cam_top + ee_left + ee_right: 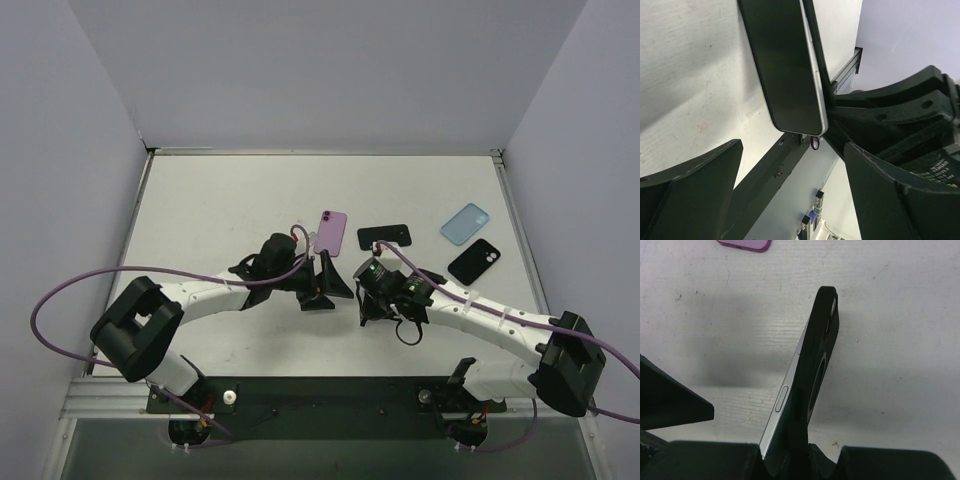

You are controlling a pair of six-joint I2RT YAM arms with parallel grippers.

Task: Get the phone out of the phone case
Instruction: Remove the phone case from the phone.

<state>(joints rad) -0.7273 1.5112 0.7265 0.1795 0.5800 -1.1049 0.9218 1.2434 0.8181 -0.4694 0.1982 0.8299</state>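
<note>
- My right gripper (790, 457) is clamped tight on the phone (784, 402), holding it on edge over the table (900, 315). The black phone case (824, 335) is on its back.
- My left gripper (790, 200) is spread wide just beside the phone, gripping nothing.
- A purple phone (331, 232) and a blue case (465, 223) lie farther back.

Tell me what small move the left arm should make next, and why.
Probably move the left end effector up to the phone. Its open fingers are still short of the phone, whose silver edge shows bare beside the black case, while the right end effector is shut on the black case's near end, so a pinch there could pull them apart.
</note>
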